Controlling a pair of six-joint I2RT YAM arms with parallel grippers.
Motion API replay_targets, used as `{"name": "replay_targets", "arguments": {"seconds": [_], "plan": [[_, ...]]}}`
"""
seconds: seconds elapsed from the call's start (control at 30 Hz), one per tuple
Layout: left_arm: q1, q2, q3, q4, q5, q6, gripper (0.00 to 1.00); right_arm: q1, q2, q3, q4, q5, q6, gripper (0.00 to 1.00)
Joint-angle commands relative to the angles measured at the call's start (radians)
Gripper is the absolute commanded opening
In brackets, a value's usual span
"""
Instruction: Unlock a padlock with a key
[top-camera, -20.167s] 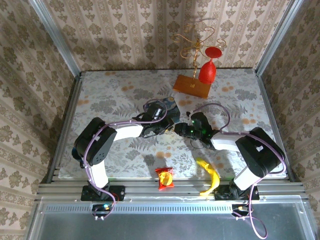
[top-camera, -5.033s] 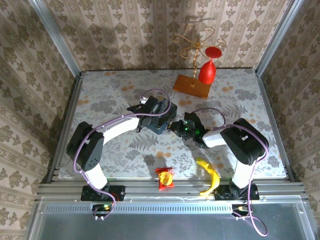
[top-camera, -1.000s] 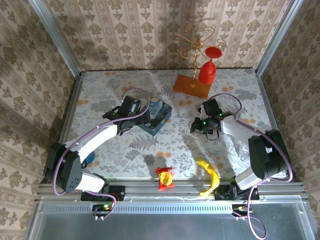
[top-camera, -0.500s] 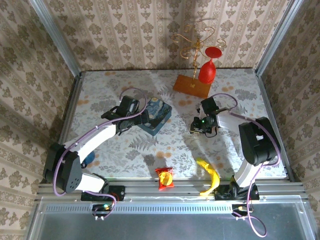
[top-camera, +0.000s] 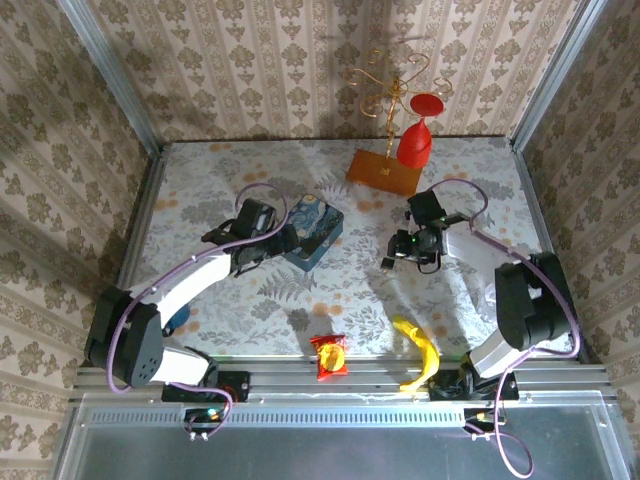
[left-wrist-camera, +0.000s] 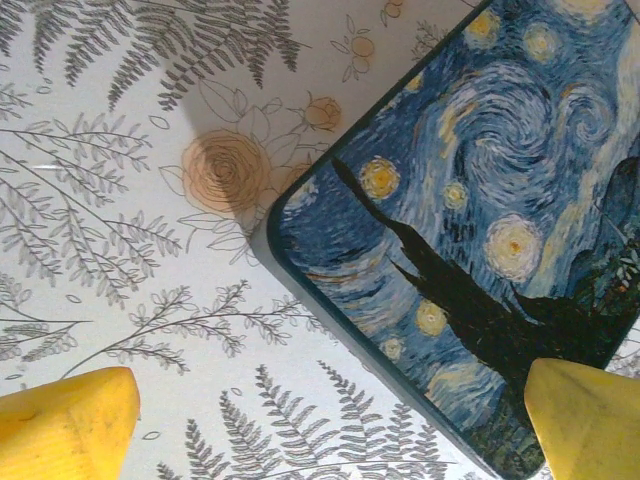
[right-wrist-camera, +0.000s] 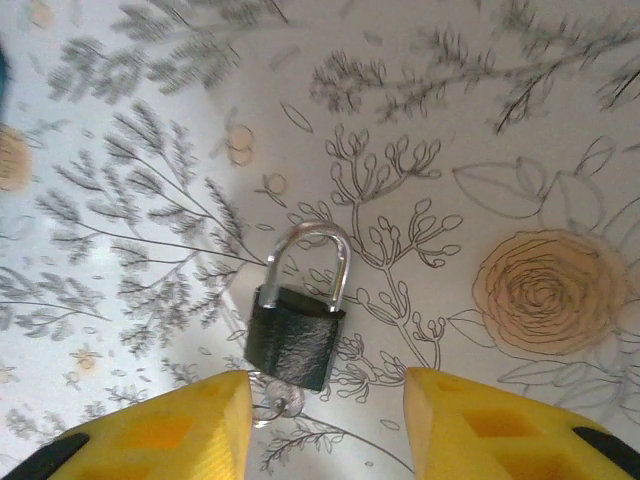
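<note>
Fenced by an aluminium rail (top-camera: 135, 235) at 9 o'clock, a matching one at 3, wallpapered wall at 12 and the near edge at 6. Widest bare tabletop (top-camera: 200, 185) toward 10 o'clock, with more open room across the middle, running down toward 6. Near that front edge, a red snack packet (top-camera: 329, 355) and a yellow toy banana (top-camera: 420, 352). Crowded at 12 to 1 o'clock by a wooden stand base (top-camera: 383, 170) carrying gold wire arms and a red goblet (top-camera: 416, 142).

Right of centre, flat on the tabletop at about 3 o'clock from the blue tin (left-wrist-camera: 470, 200): the padlock (right-wrist-camera: 296, 335). Small, with a dark textured body and a bright silvery shackle arched toward 12 o'clock in the right wrist view, both legs reaching the body. Under the body at 6 o'clock, something silvery and ring-like, partly hidden; cannot tell what. Right fingers (right-wrist-camera: 190, 430) spread wider than the padlock, one on each side of its lower end, pinching nothing; one tip just beside its corner.

One container, the blue tin: lid on, contents hidden, left of centre. Left fingers (left-wrist-camera: 65, 420) spread wide above it, one tip over bare tabletop, the other over the painted lid, gripping nothing.
</note>
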Motion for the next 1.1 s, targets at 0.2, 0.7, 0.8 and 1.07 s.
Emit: {"name": "replay_targets", "arguments": {"seconds": [0.2,0.7,0.8,1.07], "plan": [[0.005,0.047,-0.018,0.125,0.121,-0.069,0.95,0.160,0.057,0.230,0.065,0.092,-0.070,0.59],[0.008,0.055,-0.062,0.151,0.118,-0.091,0.83,0.259,0.570,0.829,-0.021,0.147,-0.217,0.78],[0.012,0.073,-0.064,0.172,0.118,-0.084,0.74,0.260,0.616,0.862,-0.034,0.129,-0.213,0.71],[0.024,0.152,-0.018,0.234,0.133,-0.047,0.60,0.258,0.593,0.755,0.005,0.121,-0.191,0.57]]}}
